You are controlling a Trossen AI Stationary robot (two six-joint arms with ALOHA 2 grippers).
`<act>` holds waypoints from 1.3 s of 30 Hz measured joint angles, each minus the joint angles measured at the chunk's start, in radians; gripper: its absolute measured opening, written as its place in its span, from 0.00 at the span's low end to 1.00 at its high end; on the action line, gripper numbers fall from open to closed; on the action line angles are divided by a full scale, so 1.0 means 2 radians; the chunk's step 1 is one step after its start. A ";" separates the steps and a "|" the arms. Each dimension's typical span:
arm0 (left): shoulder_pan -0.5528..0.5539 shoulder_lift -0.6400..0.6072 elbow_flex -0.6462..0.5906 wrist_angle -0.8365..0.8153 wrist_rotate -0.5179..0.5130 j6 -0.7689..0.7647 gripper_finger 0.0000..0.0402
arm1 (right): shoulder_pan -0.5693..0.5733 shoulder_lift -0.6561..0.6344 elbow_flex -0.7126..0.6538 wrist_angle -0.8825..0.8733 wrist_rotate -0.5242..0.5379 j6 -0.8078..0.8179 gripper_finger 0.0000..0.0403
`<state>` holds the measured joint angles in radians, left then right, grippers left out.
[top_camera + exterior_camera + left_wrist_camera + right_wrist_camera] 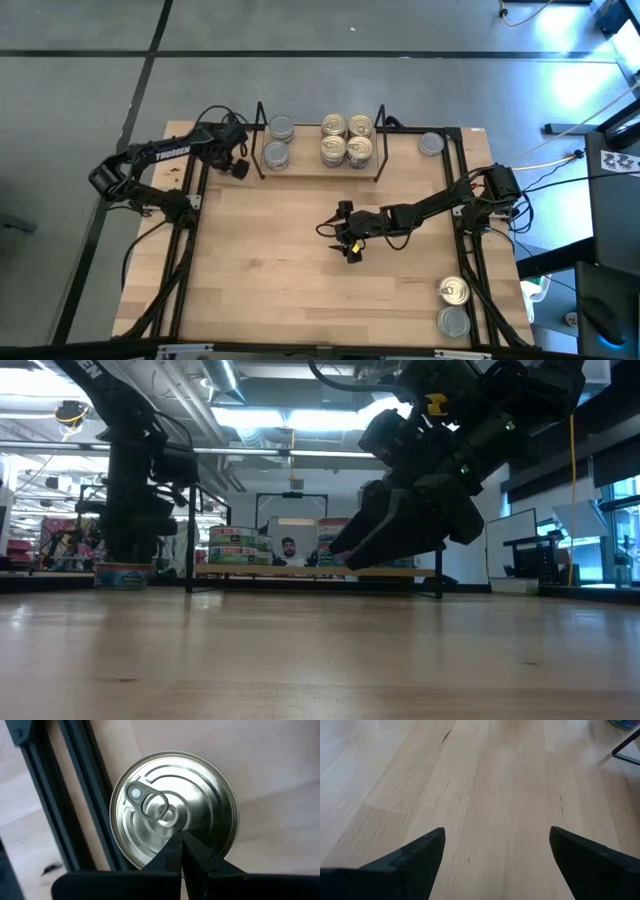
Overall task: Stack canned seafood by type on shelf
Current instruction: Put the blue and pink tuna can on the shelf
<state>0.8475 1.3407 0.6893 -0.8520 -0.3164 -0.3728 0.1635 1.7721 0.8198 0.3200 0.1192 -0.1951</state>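
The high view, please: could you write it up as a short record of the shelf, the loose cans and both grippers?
shelf: at the table's far edge, with black wire end frames
grey-topped cans on shelf: two, at its left end
gold-topped cans on shelf: four, clustered right of centre
loose cans: a grey-topped can right of the shelf; a gold-topped can and another grey-topped can near the right front corner
left gripper: shut, empty, beside the shelf's left end
right gripper: open, empty, over the bare mid-table

The white lettering "TROSSEN" is read along the left arm (pixel 165 153), at the far left of the surface (pixel 290 300). The printing on the can labels in the low view is too small to be read.
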 joint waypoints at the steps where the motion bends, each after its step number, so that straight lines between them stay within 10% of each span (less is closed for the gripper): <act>1: -0.004 0.000 0.000 -0.010 0.000 -0.004 0.00 | 0.000 0.000 0.000 0.000 0.000 0.000 0.88; 16: -0.164 -0.051 -0.006 -0.071 0.077 -0.050 0.00 | 0.000 0.000 0.000 0.000 0.000 0.000 0.88; 39: -0.429 0.000 -0.047 0.283 0.088 -0.120 0.00 | 0.000 0.000 0.000 -0.003 0.000 0.003 0.88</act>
<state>-0.0103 1.3399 0.5956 -0.2864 -0.1410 -0.6135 0.1635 1.7721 0.8200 0.3135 0.1184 -0.1883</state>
